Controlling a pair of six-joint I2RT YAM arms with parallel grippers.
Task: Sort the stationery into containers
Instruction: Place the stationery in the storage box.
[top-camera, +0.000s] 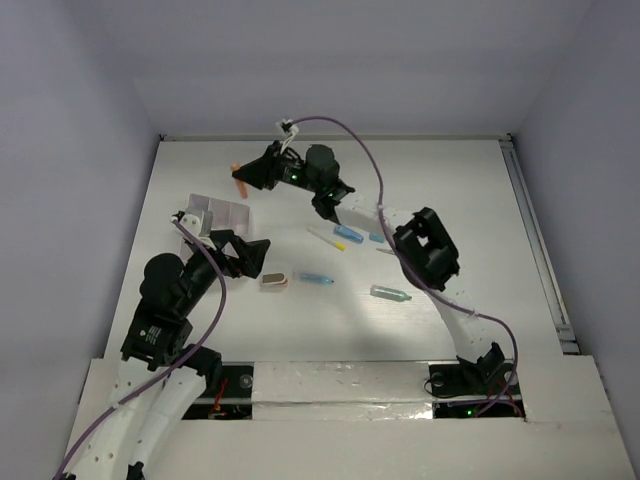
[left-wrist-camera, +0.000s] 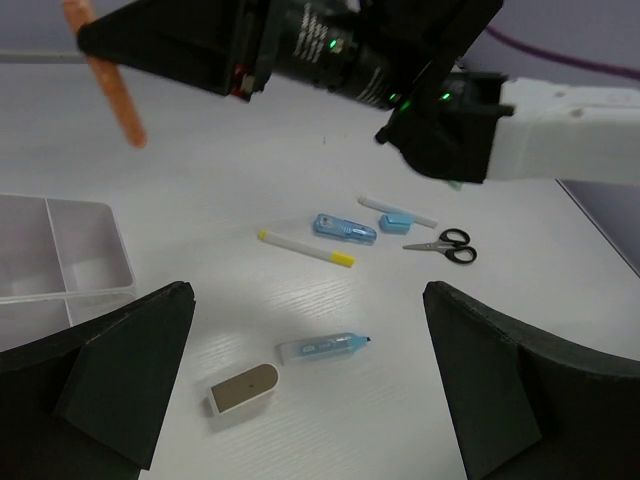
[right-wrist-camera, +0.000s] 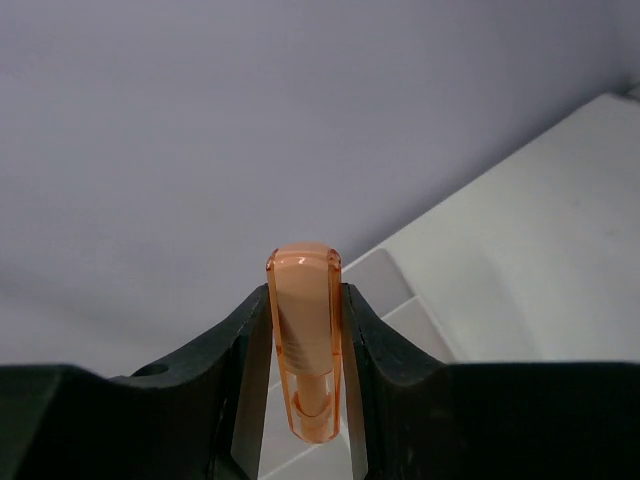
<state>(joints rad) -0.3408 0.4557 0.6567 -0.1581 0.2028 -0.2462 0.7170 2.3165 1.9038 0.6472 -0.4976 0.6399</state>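
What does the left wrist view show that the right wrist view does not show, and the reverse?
Only the left wrist view: the scissors, a yellow-tipped pen, the tan-grey block and blue pieces lying loose. Only the right wrist view: both fingers pressing the sides of the orange piece. Both: the orange piece held in the right gripper.

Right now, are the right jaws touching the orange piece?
Touching. Right wrist view shows the right jaws pressed against both sides of the orange piece.
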